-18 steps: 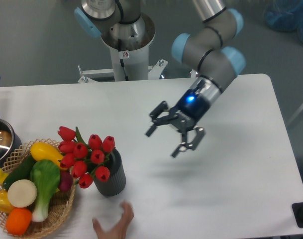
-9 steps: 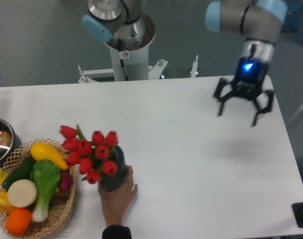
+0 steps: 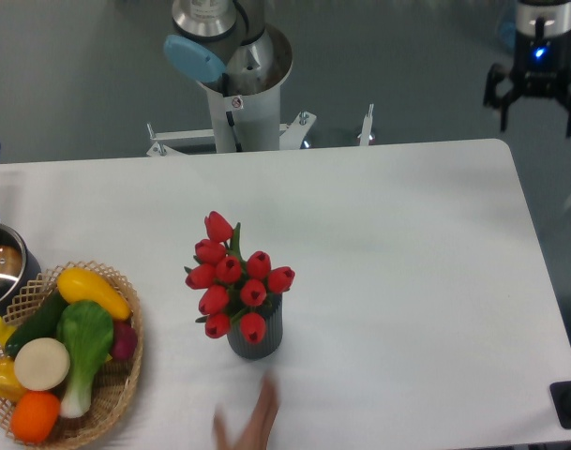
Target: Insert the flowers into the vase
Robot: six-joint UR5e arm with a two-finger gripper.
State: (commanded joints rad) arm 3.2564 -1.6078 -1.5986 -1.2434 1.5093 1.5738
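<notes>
Nine or so red flowers [image 3: 233, 281], light and soft-looking, best held by their stems, stand in the vase [image 3: 256, 335] at lower centre, gripper [image 3: 534, 97] empty and spread upper right.

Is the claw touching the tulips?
Apart. The camera view shows the claw open beyond the table's far right corner, well away from the tulips standing in the vase.

Flowers [image 3: 234, 279] stand in vase [image 3: 256, 336] mid-table, basket [image 3: 122, 398] and pot [image 3: 2, 267] well to its left at the table [image 3: 407, 281] edge, a hand [image 3: 249, 427] just before it, gripper [image 3: 535, 92] beyond the far right corner.
</notes>
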